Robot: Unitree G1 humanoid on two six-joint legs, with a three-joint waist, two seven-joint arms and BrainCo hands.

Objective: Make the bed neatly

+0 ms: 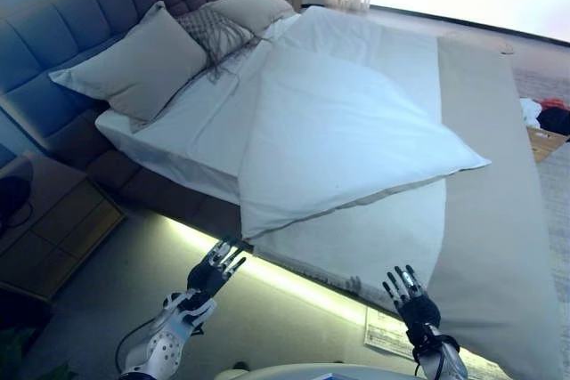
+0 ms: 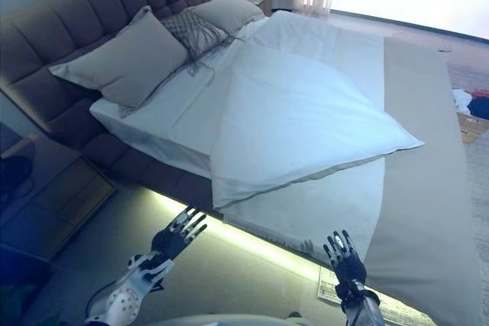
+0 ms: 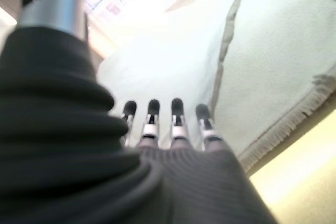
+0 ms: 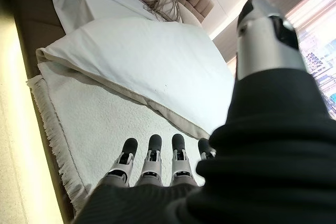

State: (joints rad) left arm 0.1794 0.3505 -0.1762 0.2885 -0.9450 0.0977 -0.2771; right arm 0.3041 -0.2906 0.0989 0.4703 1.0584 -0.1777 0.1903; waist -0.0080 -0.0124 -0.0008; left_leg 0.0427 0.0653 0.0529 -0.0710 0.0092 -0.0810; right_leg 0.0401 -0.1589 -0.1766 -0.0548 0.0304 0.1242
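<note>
My left hand (image 1: 214,270), fingers spread and empty, sits just short of the duvet (image 1: 343,135) corner hanging at the bed (image 1: 494,246) edge. The duvet lies skewed, long axis toward the pillows (image 1: 142,64). My right hand (image 1: 411,300), also spread and empty, reaches the fringed blanket (image 4: 105,124) further along.

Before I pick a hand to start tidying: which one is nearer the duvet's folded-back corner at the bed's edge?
Left. The left hand hovers open just below the duvet's folded-back corner; the right hand, also open, sits further along by the fringed blanket.
</note>
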